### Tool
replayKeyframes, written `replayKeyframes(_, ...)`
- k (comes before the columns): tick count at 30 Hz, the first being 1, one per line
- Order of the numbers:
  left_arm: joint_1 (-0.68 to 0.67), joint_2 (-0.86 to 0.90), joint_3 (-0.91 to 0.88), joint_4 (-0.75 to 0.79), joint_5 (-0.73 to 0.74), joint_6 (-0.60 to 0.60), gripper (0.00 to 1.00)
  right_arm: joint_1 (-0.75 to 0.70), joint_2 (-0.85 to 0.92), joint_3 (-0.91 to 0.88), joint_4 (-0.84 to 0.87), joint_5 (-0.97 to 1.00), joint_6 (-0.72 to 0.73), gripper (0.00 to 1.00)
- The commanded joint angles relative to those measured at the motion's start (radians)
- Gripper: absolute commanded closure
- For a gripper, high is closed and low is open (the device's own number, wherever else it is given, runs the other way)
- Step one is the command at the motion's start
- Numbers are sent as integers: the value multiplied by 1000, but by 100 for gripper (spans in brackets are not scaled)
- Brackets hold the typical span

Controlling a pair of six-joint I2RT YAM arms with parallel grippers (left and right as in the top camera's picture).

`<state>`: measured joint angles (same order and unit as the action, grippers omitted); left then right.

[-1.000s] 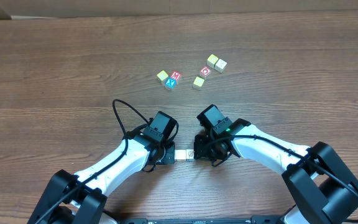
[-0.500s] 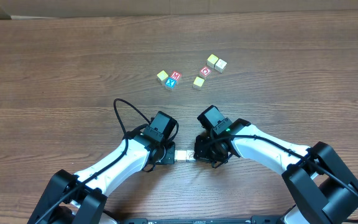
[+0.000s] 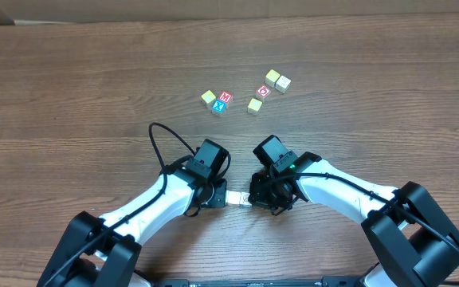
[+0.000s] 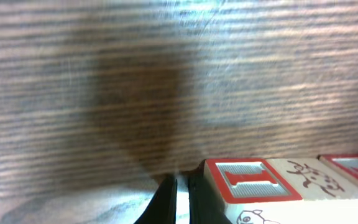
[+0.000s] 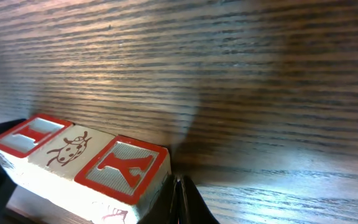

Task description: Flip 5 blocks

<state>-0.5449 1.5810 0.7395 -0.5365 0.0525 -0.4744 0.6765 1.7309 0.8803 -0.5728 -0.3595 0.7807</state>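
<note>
Three blocks lie in a row between my two grippers: a red I block [image 4: 252, 180], a cream block with a drawn animal [image 5: 69, 149] and a red Y block [image 5: 127, 165]. The overhead view shows only a sliver of this row [image 3: 237, 198]. My left gripper [image 4: 180, 200] is shut, its tip against the I end. At the Y end sits my right gripper [image 5: 182, 199], also shut, right beside that block. Neither gripper holds anything. Several more blocks lie farther out, among them a yellow one [image 3: 208, 97], a red M one [image 3: 225, 98] and a cream pair [image 3: 277, 80].
The brown wooden table [image 3: 70, 88] stretches to all sides. Both white arms reach in from the near edge, the left arm's black cable [image 3: 170, 137] looping above it. The scattered blocks sit a short way beyond both wrists.
The left arm has shifted slightly right toward the row, and its cable loop moved with it. The right arm and the far blocks have not moved.
</note>
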Motion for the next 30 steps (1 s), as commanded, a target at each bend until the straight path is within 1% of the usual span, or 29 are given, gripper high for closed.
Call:
replayKeyframes(1, 2, 97, -43, 18, 34, 1, 96, 25, -2, -2, 12, -20, 5, 96)
replayKeyframes(13, 2, 98, -43, 13, 15, 5, 96, 48, -2, -2, 21, -21, 37, 96)
replayKeyframes(19, 2, 98, -43, 11, -39, 46, 95, 48, -2, -2, 23, -21, 86, 96)
replayKeyframes(22, 2, 98, -43, 14, -37, 57, 96, 48, -2, -2, 22, -21, 89, 96)
replayKeyframes(27, 2, 98, -43, 17, -34, 140, 96, 48, -2, -2, 22, -28, 114, 96)
replayKeyframes(30, 2, 98, -43, 13, -34, 167, 96, 48, -2, -2, 21, -28, 124, 96)
